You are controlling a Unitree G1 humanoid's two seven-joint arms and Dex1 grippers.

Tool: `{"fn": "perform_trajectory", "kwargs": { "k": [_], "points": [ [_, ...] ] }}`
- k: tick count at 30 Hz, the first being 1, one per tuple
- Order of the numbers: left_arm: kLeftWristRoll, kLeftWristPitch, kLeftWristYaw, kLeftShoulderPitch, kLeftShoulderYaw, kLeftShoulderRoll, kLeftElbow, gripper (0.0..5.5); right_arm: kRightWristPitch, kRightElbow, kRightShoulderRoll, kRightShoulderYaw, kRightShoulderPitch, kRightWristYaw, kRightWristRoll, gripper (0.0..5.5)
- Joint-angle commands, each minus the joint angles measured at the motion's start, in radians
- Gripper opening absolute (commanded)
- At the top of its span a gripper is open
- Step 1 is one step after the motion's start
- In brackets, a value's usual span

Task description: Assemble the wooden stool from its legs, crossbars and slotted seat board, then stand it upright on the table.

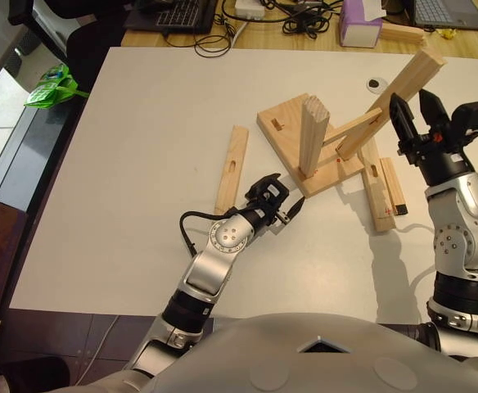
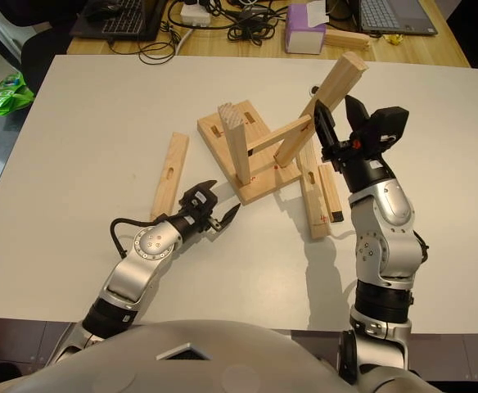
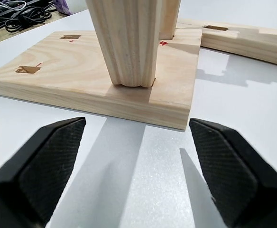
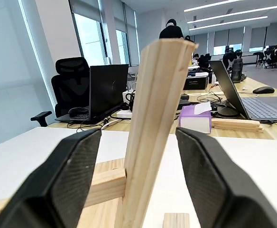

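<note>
The slotted seat board [image 1: 286, 149] lies flat mid-table with one leg [image 1: 313, 135] standing upright in a slot at its near corner, and a crossbar [image 1: 355, 128] runs from that leg to a second leg [image 1: 396, 88] that leans away to the far right. The right gripper [image 1: 411, 100] is just short of this tilted leg with its jaws apart. The left gripper [image 1: 288, 195] sits low on the white table [image 1: 141, 123] just near of the board's corner, jaws spread wide, while a loose slotted leg [image 1: 232, 168] lies left of the board and two more wooden pieces [image 1: 376, 192] lie right of it.
</note>
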Motion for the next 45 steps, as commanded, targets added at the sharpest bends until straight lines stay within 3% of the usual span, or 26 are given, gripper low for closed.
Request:
{"fn": "perform_trajectory", "kwargs": {
  "k": [1,4,7,12,20,25,32,41,45],
  "points": [
    [0.011,-0.010,0.002,0.004,0.002,0.008,0.017,4.03,0.004,0.000,-0.114,-0.053,0.144,0.132,0.005,2.90],
    [0.017,-0.027,0.010,0.021,-0.002,0.009,0.035,4.03,0.062,-0.051,-0.216,-0.082,0.266,0.296,0.085,2.90],
    [0.020,-0.040,0.013,0.032,-0.005,0.009,0.054,4.03,0.087,-0.086,-0.220,-0.084,0.255,0.324,0.135,2.60],
    [0.019,-0.044,0.000,0.031,-0.009,0.016,0.058,4.03,0.113,-0.178,-0.108,0.011,0.157,0.208,0.155,1.78],
    [0.024,-0.042,-0.029,0.023,-0.024,0.030,0.054,4.03,0.071,-0.126,0.081,0.147,-0.104,-0.030,0.007,0.07],
    [0.031,-0.039,-0.038,0.028,-0.033,0.038,0.039,4.03,0.141,-0.079,0.057,0.230,-0.100,-0.055,-0.091,0.03],
    [0.041,-0.036,-0.035,0.020,-0.032,0.031,0.037,4.03,0.249,-0.028,0.058,0.256,-0.069,-0.071,-0.129,0.03],
    [0.048,-0.042,-0.037,0.019,-0.033,0.033,0.046,4.03,0.039,-0.127,0.151,0.150,-0.181,-0.100,-0.091,0.03],
    [0.051,-0.042,-0.042,0.017,-0.034,0.034,0.042,4.03,0.064,-0.132,0.135,0.155,-0.205,-0.114,-0.109,0.03]
  ]
}}
